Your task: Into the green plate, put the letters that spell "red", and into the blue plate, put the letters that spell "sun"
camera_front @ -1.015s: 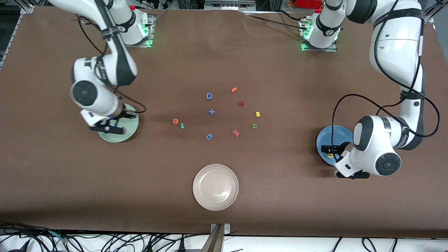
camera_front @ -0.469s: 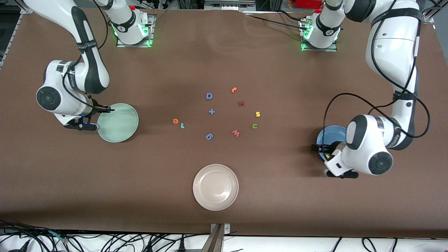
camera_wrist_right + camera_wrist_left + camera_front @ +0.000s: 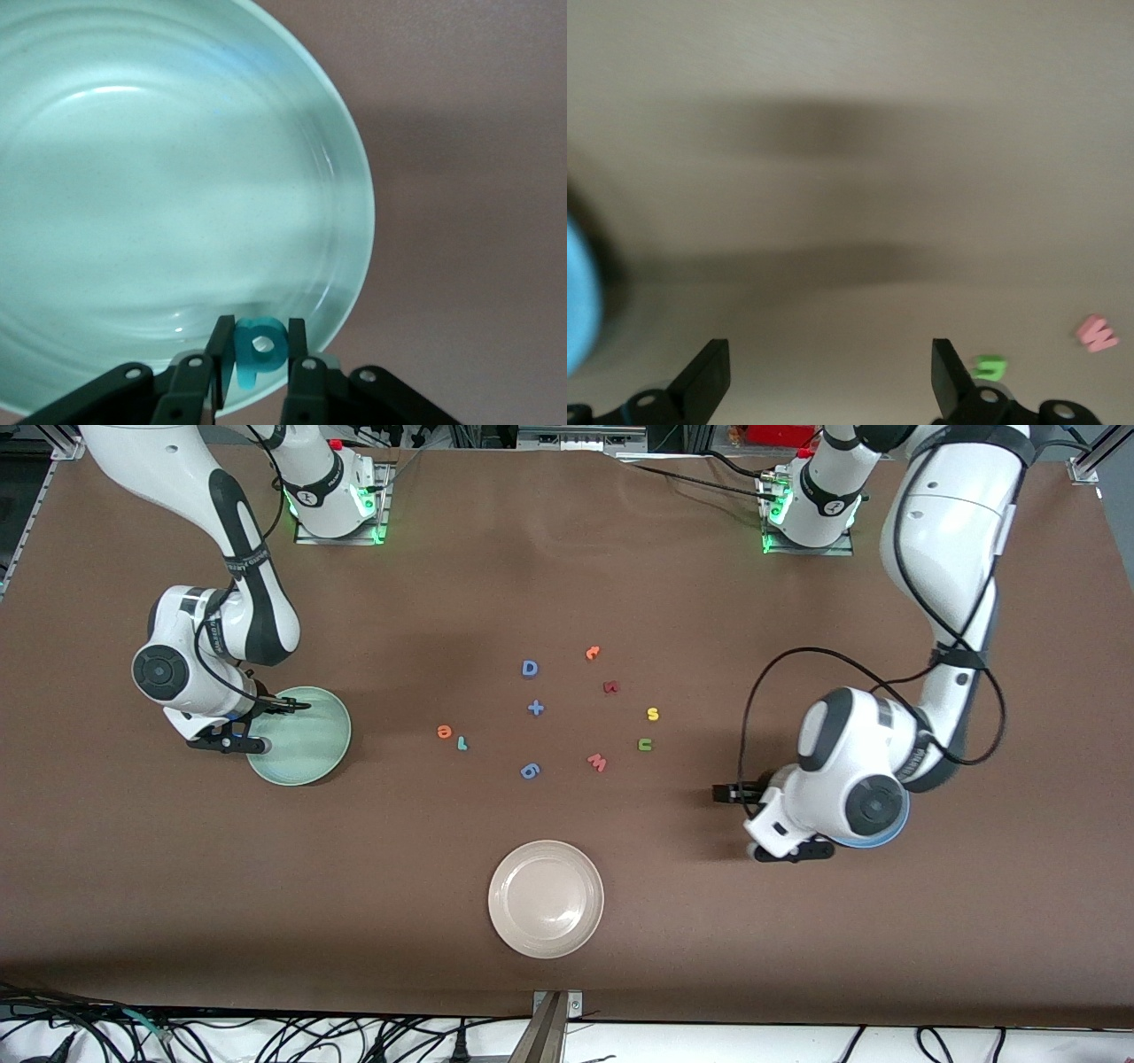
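L arm moved off blue plate, fingers spread | R fingers pinching teal "d"

Beige plate, blue "D", plus, red "w" — poss. blue "6"

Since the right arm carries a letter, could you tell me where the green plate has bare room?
The green plate shows no letters inside; the right pincer, shut on the teal d, hangs over its rim. The crowded cluster lies mid-table.

Bare tabletop all round scattered letters; beige plate blocks nearest side.
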`<state>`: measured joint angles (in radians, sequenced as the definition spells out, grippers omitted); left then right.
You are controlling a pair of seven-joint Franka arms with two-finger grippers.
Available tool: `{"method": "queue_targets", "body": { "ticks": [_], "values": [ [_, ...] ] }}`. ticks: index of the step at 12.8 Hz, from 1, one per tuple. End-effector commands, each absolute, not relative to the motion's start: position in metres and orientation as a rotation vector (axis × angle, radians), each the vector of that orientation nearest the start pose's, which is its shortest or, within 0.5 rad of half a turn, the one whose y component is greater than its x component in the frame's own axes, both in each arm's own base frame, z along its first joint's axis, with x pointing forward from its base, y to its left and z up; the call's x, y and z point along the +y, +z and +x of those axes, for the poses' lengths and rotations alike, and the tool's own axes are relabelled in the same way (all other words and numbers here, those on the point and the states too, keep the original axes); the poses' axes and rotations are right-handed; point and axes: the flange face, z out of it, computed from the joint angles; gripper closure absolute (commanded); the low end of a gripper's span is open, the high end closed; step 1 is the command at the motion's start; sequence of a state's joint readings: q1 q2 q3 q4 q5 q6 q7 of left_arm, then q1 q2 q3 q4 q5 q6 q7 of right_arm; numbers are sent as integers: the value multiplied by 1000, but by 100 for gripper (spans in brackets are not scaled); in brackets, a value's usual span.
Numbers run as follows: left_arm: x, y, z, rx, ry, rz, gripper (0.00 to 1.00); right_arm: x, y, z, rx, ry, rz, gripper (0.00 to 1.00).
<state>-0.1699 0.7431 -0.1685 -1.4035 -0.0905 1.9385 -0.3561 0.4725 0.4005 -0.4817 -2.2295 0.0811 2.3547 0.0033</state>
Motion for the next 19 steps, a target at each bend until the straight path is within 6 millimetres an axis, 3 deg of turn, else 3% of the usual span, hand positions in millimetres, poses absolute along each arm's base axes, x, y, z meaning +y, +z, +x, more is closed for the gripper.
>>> {"method": "queue_targets", "body": {
  "ticks": [1, 4, 6, 9, 11, 14, 19],
  "values": [
    [-256, 245, 620, -253, 339, -3209, 0, -8, 199, 522, 104, 335, -3230, 24],
    [-316, 225, 592, -362, 294, -3179, 0, 9, 221, 528, 144, 301, -3210, 22],
    [-337, 214, 580, -422, 264, -3177, 0, 51, 239, 537, 230, 302, -3191, 22],
    [-351, 186, 552, -370, 167, -3205, 0, 120, 257, 546, 438, 256, -3162, 22],
    [-356, 183, 545, -298, 115, -3170, 0, 160, 256, 545, 600, 240, -3135, 22],
    [-365, 181, 535, -206, 71, -3138, 1, 199, 251, 548, 921, 216, -3061, 22],
    [-374, 179, 529, -216, 65, -3142, 36, 264, 226, 561, 1279, 199, -2939, 22]
  ]
}}
